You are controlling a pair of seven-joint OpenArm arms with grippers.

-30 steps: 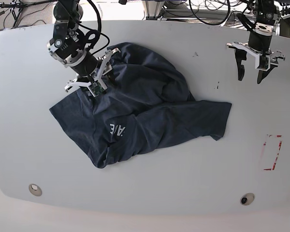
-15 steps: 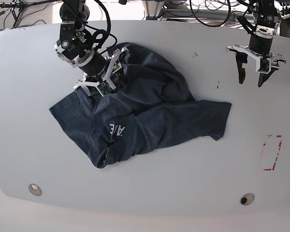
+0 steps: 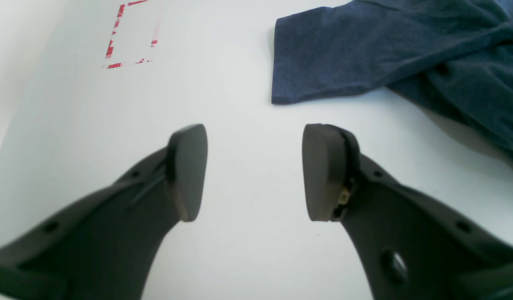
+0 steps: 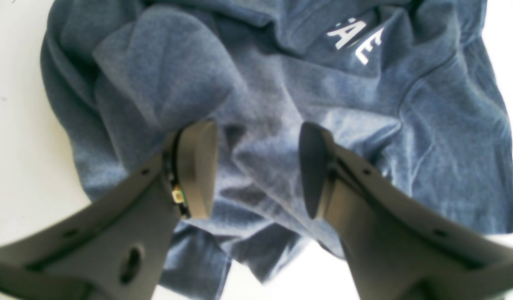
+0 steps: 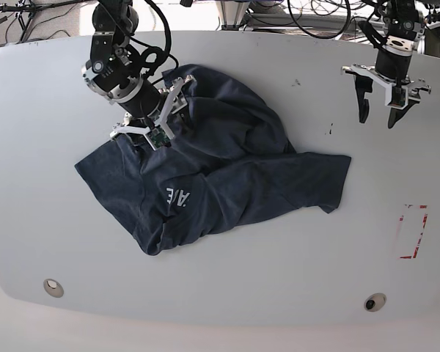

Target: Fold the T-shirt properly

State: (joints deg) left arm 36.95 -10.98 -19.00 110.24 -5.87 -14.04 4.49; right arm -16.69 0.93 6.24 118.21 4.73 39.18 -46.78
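Over crumpled top edge of T-shirt (image 5: 220, 169): right hand (image 5: 158, 117), jaws now spread, cloth released, arm shifted slightly sideways since a second ago. Garment still bunched mid-worktop (image 5: 44, 220); judged regrasp pending, fold barely begun. Left hand (image 5: 378, 110): open, empty, parked far corner, unchanged. Right wrist view alone shows creases, white lettering (image 4: 356, 39) close up; left wrist view shows sleeve hem (image 3: 281, 100), red tape mark (image 3: 129, 35).

The right tool (image 4: 258, 175) hung over the rumpled T-shirt (image 4: 281, 108), its jaws spread apart with a fabric ridge between them. White lettering (image 4: 356, 37) showed beyond, and pale surface (image 4: 14, 125) flanked the cloth.
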